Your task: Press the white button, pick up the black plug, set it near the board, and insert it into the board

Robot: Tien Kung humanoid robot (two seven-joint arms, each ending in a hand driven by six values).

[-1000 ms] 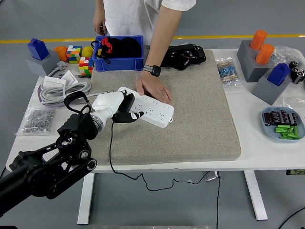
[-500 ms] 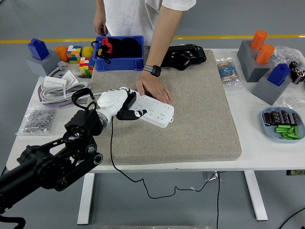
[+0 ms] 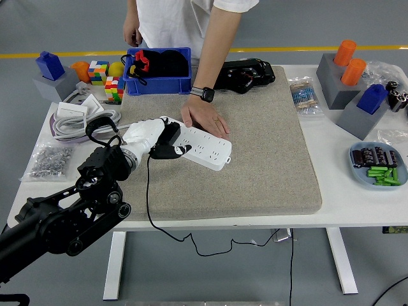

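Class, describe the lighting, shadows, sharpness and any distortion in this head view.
Head view: even, soft overhead light; faint shadows under the white plastic power strip and the person's hand; sharp throughout, with no motion blur on the left robot hand; mild wide-angle bowing at the white table's edge.

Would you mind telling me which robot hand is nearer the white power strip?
Left. The left hand holds the black plug against the white power strip; the right hand is out of view.

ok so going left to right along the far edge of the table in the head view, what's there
blue block on grey stand → colour cubes → blue bin → black device → bag of small parts → orange cylinders in grey stand
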